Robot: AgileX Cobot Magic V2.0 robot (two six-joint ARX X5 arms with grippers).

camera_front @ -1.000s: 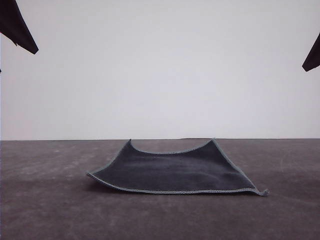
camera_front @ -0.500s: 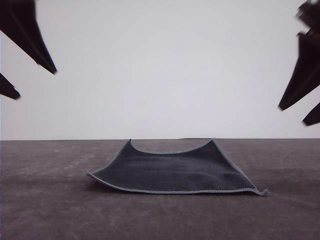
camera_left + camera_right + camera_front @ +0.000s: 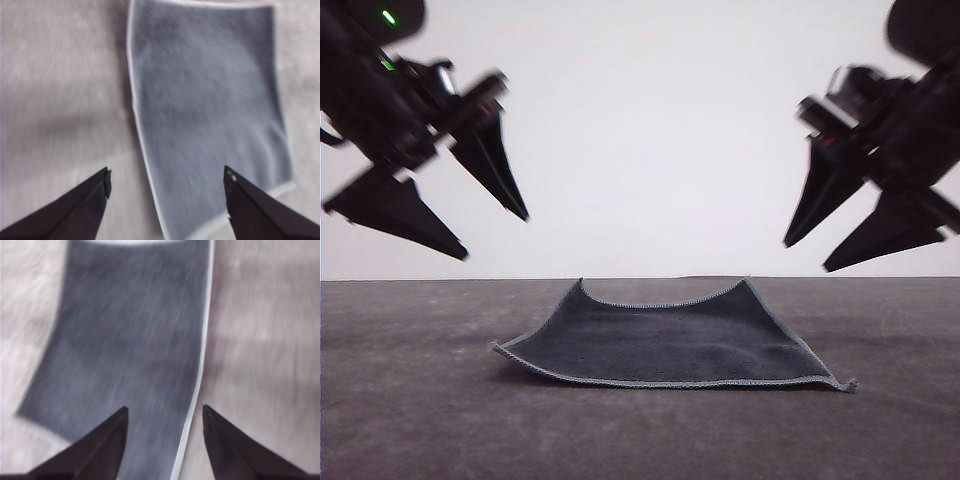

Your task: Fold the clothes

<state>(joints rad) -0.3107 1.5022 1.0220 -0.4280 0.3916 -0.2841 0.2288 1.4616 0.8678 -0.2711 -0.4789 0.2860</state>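
The cloth [image 3: 665,340] lies spread out on the table [image 3: 410,420], roughly in the middle of the front view, dark charcoal face up with its light grey hem [image 3: 650,382] running around the edge. It is not quite flat: the two far corners curl up a little, and the near right corner ends in a small raised tip. From the left wrist camera the cloth [image 3: 210,110] shows as a grey sheet with a pale border, and from the right wrist camera the cloth [image 3: 130,345] looks much the same, though both pictures are blurred, so the weave and any small creases are hard to judge.

The left gripper [image 3: 497,236] hangs in the air above and to the left of the cloth, its two dark fingers spread wide apart and holding nothing. The right gripper [image 3: 805,256] hangs above and to the right, likewise spread and empty. Neither touches the cloth or the table. In the left wrist view the cloth's hemmed edge lies between the fingertips [image 3: 105,177]; in the right wrist view the hem runs between the fingertips [image 3: 122,412].
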